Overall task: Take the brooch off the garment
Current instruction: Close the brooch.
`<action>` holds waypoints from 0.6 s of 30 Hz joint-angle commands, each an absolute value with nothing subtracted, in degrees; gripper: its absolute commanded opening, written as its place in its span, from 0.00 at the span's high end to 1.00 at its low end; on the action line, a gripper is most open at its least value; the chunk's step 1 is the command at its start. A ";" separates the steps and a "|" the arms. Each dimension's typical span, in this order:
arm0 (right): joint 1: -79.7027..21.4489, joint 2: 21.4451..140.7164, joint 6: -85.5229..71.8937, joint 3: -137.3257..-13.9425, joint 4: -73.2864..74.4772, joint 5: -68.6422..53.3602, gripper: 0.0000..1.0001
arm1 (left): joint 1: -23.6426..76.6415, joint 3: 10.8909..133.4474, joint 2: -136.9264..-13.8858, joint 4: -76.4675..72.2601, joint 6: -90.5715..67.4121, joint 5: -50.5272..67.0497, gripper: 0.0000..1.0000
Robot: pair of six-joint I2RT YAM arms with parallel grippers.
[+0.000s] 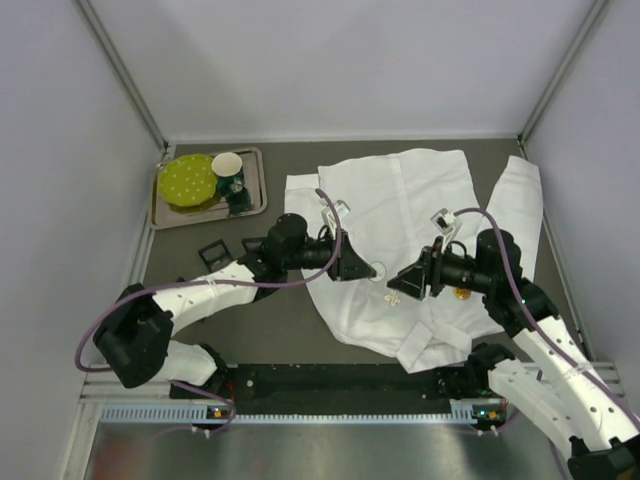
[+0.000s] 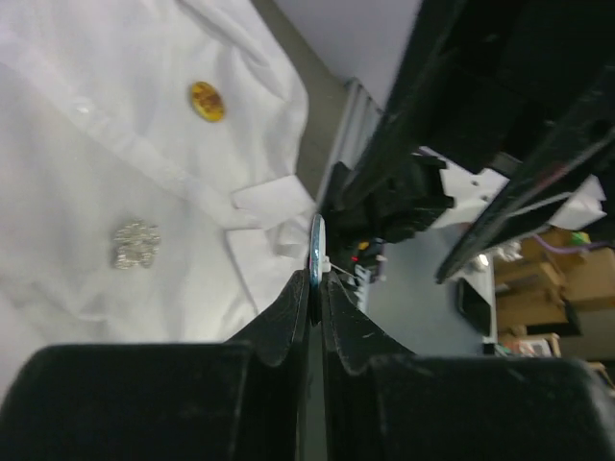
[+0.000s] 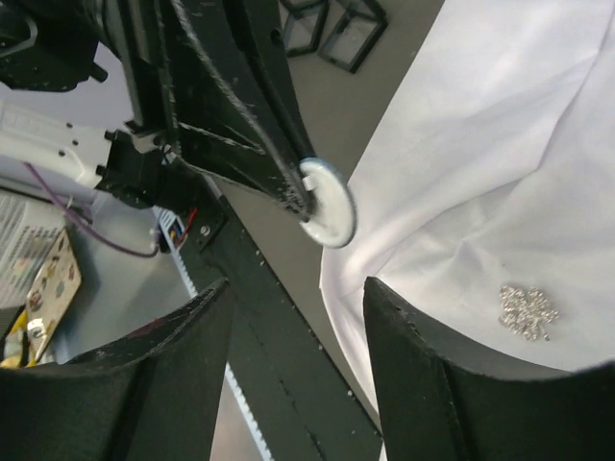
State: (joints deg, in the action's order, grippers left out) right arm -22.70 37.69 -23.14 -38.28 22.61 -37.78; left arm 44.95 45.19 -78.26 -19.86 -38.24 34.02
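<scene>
The white shirt (image 1: 400, 220) lies spread on the grey table. My left gripper (image 1: 366, 268) is shut on a round white pin brooch (image 1: 376, 268) and holds it above the shirt. In the left wrist view the brooch (image 2: 315, 248) shows edge-on between the closed fingertips (image 2: 298, 307). In the right wrist view it (image 3: 329, 204) is a white disc. My right gripper (image 1: 402, 282) is open and empty, facing the left one over the shirt's lower part. A silver sparkly brooch (image 1: 393, 298) and a yellow round badge (image 1: 461, 293) sit on the shirt.
A metal tray (image 1: 160, 215) at the back left holds a green plate (image 1: 188, 180) and a cup (image 1: 228, 166). Two small black frames (image 1: 212, 253) lie on the table left of the shirt. The black base bar (image 1: 340, 385) runs along the near edge.
</scene>
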 commanded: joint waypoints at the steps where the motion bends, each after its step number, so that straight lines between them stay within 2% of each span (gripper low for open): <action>1: -22.06 40.34 -24.77 -36.13 14.27 -46.66 0.46 | 44.91 44.65 -78.22 -35.92 -49.73 50.25 1.00; 4: -21.97 40.34 -27.07 -34.89 11.08 -48.16 0.52 | 45.00 44.39 -79.54 -41.36 -53.51 52.55 1.00; 10: -22.06 38.67 -29.26 -33.84 6.43 -50.62 0.64 | 44.83 43.77 -80.77 -43.15 -54.67 54.58 1.00; 18: -21.97 37.79 -30.94 -32.78 3.78 -52.38 0.64 | 44.74 45.35 -80.86 -37.73 -51.69 55.63 1.00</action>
State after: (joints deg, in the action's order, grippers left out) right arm -22.70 38.46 -30.33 -32.86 8.36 -50.72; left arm 44.69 44.34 -80.90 -36.97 -53.28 53.21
